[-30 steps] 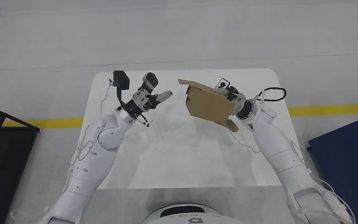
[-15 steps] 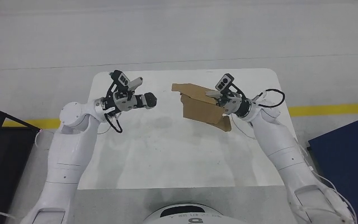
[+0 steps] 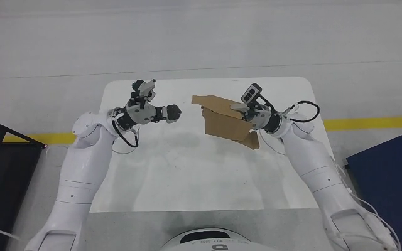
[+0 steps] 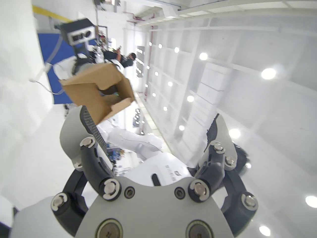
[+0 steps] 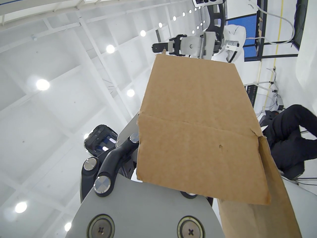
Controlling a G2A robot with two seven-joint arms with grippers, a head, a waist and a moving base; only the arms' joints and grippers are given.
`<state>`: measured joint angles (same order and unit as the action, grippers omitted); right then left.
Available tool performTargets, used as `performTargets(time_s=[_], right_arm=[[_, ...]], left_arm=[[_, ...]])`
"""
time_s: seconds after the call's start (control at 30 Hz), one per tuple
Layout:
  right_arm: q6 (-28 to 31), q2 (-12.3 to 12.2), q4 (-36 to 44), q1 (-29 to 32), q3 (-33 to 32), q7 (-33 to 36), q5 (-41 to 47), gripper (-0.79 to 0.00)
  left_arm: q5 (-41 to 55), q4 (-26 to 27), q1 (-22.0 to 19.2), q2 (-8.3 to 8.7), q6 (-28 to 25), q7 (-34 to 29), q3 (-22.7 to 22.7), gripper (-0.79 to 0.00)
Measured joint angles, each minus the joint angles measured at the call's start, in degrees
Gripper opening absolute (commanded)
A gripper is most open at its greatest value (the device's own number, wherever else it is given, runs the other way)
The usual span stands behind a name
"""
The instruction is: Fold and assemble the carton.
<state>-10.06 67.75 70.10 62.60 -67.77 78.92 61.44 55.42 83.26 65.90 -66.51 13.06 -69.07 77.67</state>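
A brown carton (image 3: 227, 120), partly unfolded with loose flaps, hangs above the white table (image 3: 188, 176) at the back right. My right gripper (image 3: 251, 117) is shut on its right end; the cardboard (image 5: 198, 125) covers the fingers in the right wrist view. My left gripper (image 3: 173, 113) is level with the carton, a short gap to its left, pointing at it. Its fingers (image 4: 86, 120) stand open with nothing between them, and the left wrist view shows the carton (image 4: 99, 92) beyond them with its open end facing the gripper. The left gripper (image 5: 161, 46) also appears past the carton's far edge.
The table's middle and front are bare white surface. The table's back edge (image 3: 207, 80) lies just beyond both grippers. A dark frame (image 3: 12, 141) stands on the floor at the left and a blue object (image 3: 377, 163) at the right.
The left arm swung its elbow outward and turned its gripper sideways toward the carton. The right gripper tipped the carton flatter and shifted it slightly left.
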Motion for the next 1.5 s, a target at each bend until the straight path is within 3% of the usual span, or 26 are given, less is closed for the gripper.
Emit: performTargets(time_s=[0.17, 0.4, 0.63, 1.17, 1.33, 1.5], right_arm=[[-6.7, -0.1, -3.4, -1.6, -0.1, 8.6, 5.4, -0.785], [-7.1, -0.8, -5.9, -4.3, 3.4, 7.9, 2.9, -0.785], [-6.5, -0.4, -7.2, -5.2, 4.1, 6.1, 2.3, -0.785], [-6.1, -0.3, -6.4, -5.1, 4.7, 6.0, 0.3, -0.785], [-6.2, -0.3, -6.2, -5.0, 4.5, 6.0, 0.3, -0.785], [-6.3, -0.4, -5.9, -4.7, 4.3, 6.0, 0.3, -0.785]], left_arm=[[6.5, -1.8, -4.1, -0.33, 8.4, -3.6, -2.2, 0.000], [6.3, -2.1, -7.8, -0.88, 12.1, -4.6, -6.9, 0.000], [3.7, -1.6, -9.1, -1.15, 12.3, -4.3, -10.3, 0.000], [4.3, -6.0, -12.6, -2.17, 10.8, -3.3, -14.8, 0.000], [3.4, -6.8, -13.4, -2.43, 10.2, -3.7, -16.3, -0.102], [3.6, -7.8, -13.9, -2.70, 10.4, -4.6, -17.6, -0.148]])
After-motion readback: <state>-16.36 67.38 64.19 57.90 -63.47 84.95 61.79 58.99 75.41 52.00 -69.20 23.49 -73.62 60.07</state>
